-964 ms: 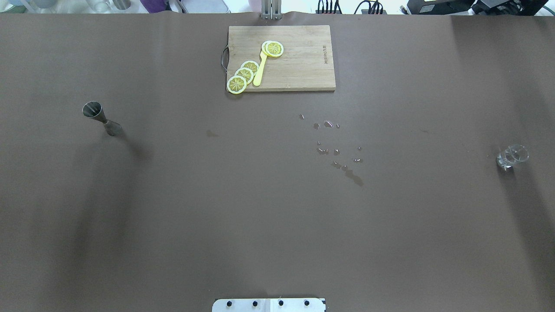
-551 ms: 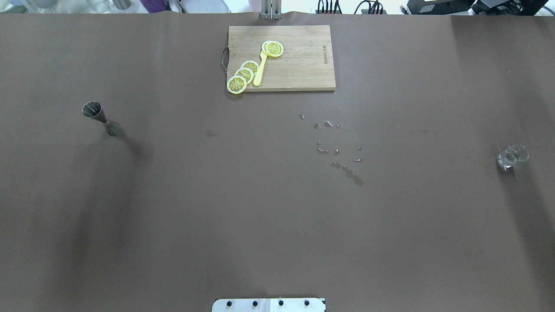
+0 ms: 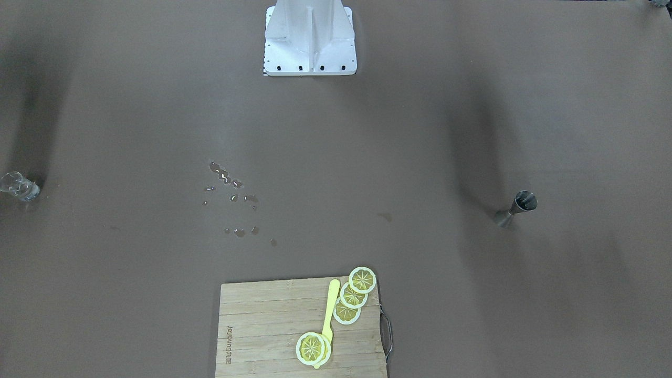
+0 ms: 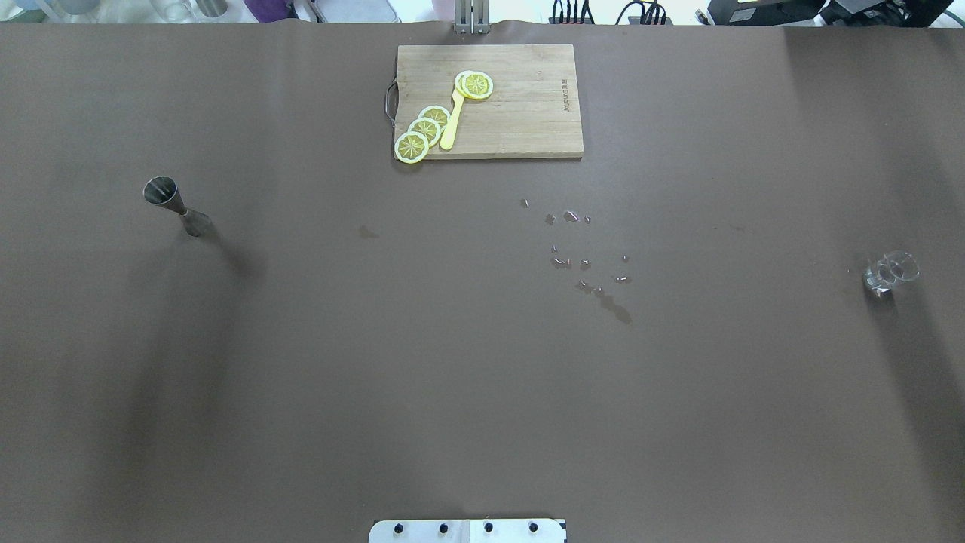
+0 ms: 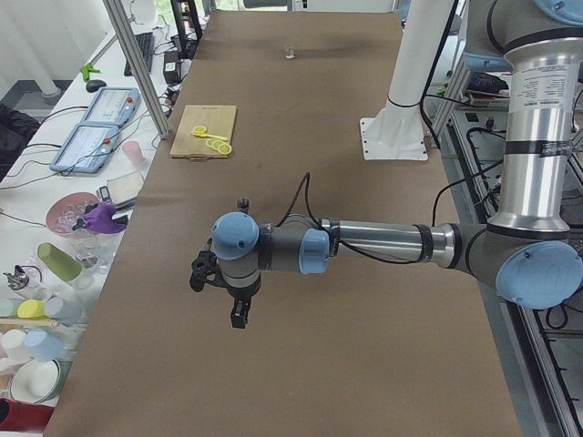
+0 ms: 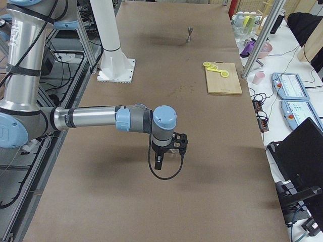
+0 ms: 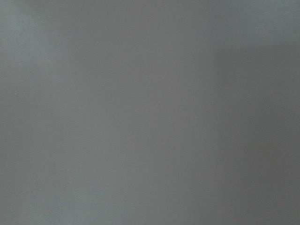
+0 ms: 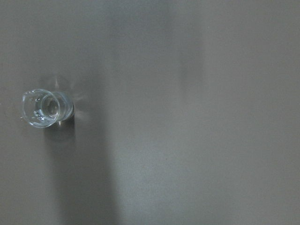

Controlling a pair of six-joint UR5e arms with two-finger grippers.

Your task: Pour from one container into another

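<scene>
Left gripper point(image 5: 239, 314): hangs over the brown table point(image 4: 301, 377), fingers pointing down; spread or pressed together cannot be told.
Right gripper point(image 6: 158, 164): hangs likewise, pointing down; finger state cannot be told.
Jigger point(image 4: 175, 205): steel, upright, long axis vertical, mouth up; stands beyond the left gripper, apart from it.
Glass point(image 8: 47, 108): clear, upright, mouth up; below the right gripper, at the left of its wrist view.
Cutting board point(image 4: 490, 102): well apart from both grippers, bearing lemon slices point(image 4: 424, 130).
</scene>
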